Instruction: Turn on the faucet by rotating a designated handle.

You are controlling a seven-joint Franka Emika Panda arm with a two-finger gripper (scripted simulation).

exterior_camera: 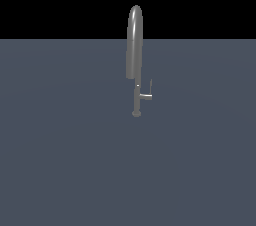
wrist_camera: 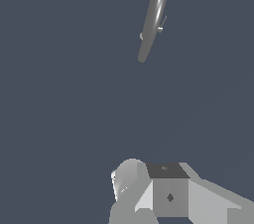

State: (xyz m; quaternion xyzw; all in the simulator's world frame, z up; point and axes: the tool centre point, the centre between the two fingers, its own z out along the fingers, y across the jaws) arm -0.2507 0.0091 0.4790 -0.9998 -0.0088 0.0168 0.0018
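The gripper (wrist_camera: pixel 149 188), seen only in the wrist view as a pale blocky shape, hangs over bare grey floor (exterior_camera: pixel 60 160) with nothing in its grasp; whether its fingers are spread or pressed together cannot be told from this angle. The arm does not appear in the exterior view at all. Well apart from it, farther off on the floor, stands the faucet (exterior_camera: pixel 135 45), its slim post rising from a small round base to a thick arched spout. The handle (exterior_camera: pixel 147 95), a tiny L-shaped lever, juts from the post toward the exterior view's right, its thin rod pointing upward. No contact has been made: the whole task appears to lie ahead, with the approach, the engagement of the lever and its rotation all left to do.
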